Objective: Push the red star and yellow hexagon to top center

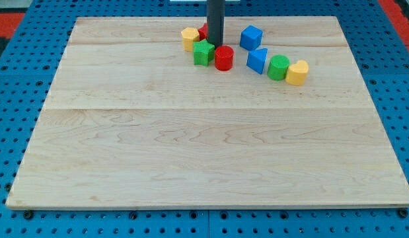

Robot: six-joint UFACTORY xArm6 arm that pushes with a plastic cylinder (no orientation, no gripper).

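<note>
Red star [203,32] and yellow hexagon [189,38] sit touching near the tabletop's [191,152] top centre, behind the green block [203,53] and red cylinder [224,57]. Our tip [215,43] stands among them; no fingers exist. We judge only a final nudge upward remains. No containers appear.

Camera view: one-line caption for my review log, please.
My tip rests among the yellow hexagon, red star, green block and red cylinder near the board's top centre.
</note>
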